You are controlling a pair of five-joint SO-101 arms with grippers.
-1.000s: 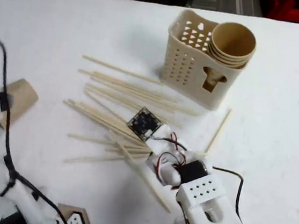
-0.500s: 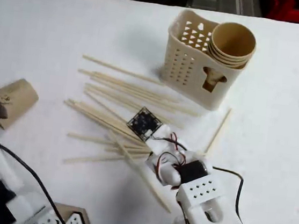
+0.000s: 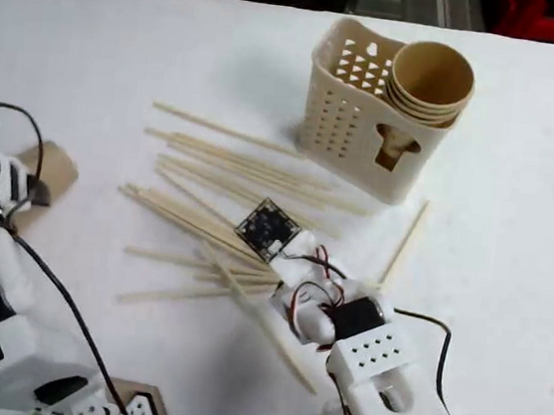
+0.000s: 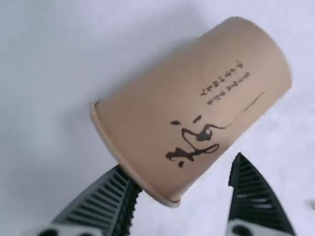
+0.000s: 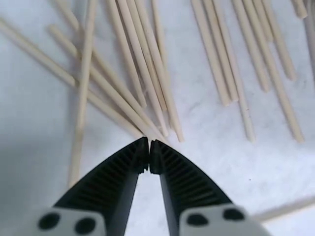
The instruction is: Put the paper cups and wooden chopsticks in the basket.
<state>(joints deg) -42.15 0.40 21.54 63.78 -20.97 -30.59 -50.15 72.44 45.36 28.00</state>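
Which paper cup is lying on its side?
The lone cup near the table's left edge, by the left gripper. The other cups stand nested upright in the basket.

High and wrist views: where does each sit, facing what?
High view: fixed above, looking down at basket, chopsticks; left arm, right arm show.
Left wrist view: on left arm, facing lying paper cup; open left gripper shows.
Right wrist view: on right arm, facing chopsticks; shut right gripper shows.
Shared: high view also holds cup, chopsticks.
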